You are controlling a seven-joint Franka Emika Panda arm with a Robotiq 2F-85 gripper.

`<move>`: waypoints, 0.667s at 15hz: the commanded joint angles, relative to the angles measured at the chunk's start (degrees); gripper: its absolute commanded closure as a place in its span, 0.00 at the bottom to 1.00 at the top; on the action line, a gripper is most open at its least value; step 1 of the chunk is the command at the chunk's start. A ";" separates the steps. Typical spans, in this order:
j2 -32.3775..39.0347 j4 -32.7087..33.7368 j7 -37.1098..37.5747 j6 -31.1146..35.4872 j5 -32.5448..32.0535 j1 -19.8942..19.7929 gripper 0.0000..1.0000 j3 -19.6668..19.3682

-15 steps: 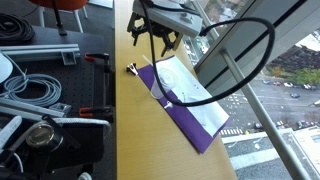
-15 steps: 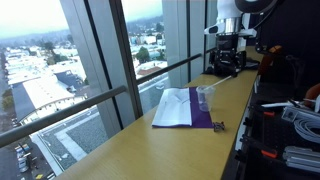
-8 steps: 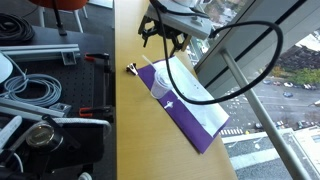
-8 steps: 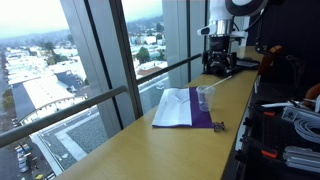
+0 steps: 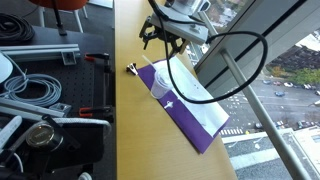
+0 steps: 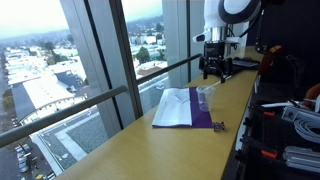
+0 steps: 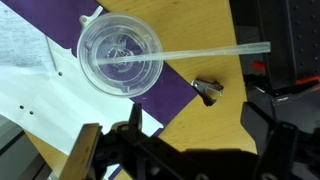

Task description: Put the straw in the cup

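Observation:
The clear plastic cup (image 7: 120,55) stands on the purple cloth (image 7: 190,78). The thin pale straw (image 7: 210,50) has one end inside the cup and leans over the rim, its far end sticking out past the cloth. My gripper (image 7: 175,135) is open and empty, high above the cup and off to its side. In both exterior views the gripper (image 5: 160,38) (image 6: 213,68) hangs over the far end of the table, apart from the cup (image 5: 160,90) (image 6: 205,97).
A small silver-grey object (image 7: 208,90) lies on the wooden table beside the cloth (image 5: 132,69). White paper (image 7: 40,100) partly covers the cloth. Windows run along one table edge (image 6: 120,95); cables and equipment (image 5: 40,100) lie along the other.
The arm has shifted sideways and the gripper has moved closer to the cup. Cup, straw and cloth have not moved.

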 commanded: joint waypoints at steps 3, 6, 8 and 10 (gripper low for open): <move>-0.01 0.09 0.03 -0.16 0.00 0.14 0.00 0.05; 0.19 0.38 0.00 -0.31 0.20 0.06 0.00 0.00; -1.15 -0.76 -1.01 -0.27 0.51 -0.33 0.00 -0.23; -3.08 -2.42 -2.01 -0.25 0.61 -0.81 0.00 -0.60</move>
